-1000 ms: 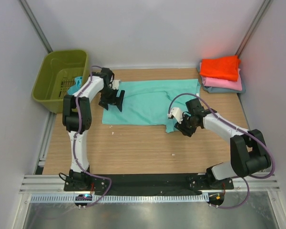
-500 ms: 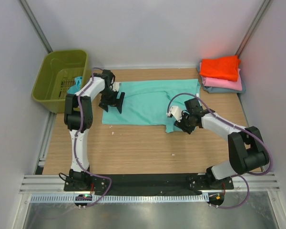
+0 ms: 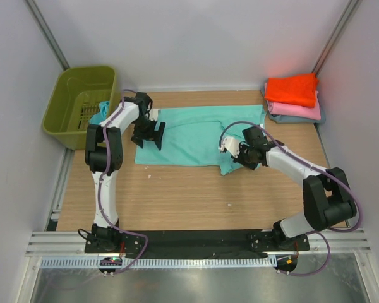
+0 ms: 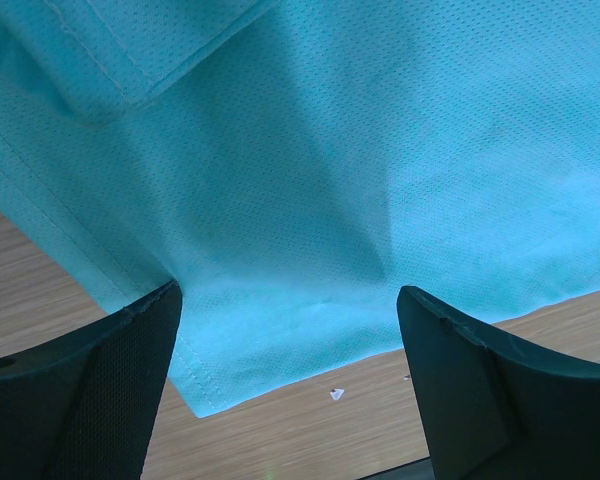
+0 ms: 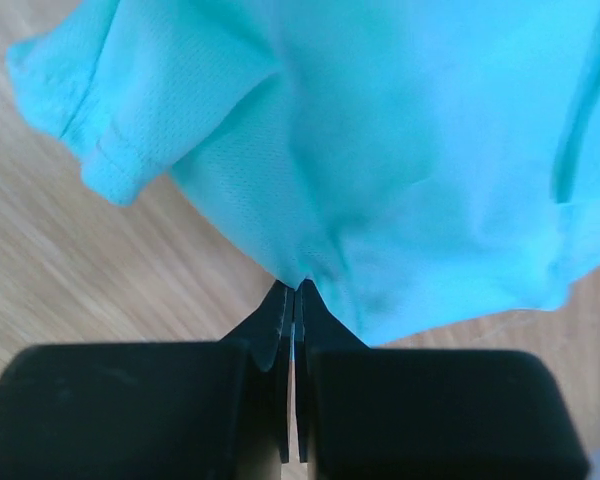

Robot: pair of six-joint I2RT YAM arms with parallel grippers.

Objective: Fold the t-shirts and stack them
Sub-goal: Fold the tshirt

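Observation:
A teal t-shirt lies spread on the wooden table. My left gripper is open and hovers over the shirt's left edge; in the left wrist view the teal cloth lies between the wide-apart fingers. My right gripper is shut on the shirt's lower right edge; the right wrist view shows the cloth pinched at the fingertips and lifted off the wood. A folded stack at the back right holds an orange t-shirt on a pink one on a grey-blue one.
An olive-green basket stands at the back left, with a bit of teal cloth at its right rim. White walls close in the sides and back. A small white scrap lies on the wood by the shirt's corner.
My right gripper has moved toward the back of the table, pulling the shirt's lower right edge with it. The left gripper has hardly moved.

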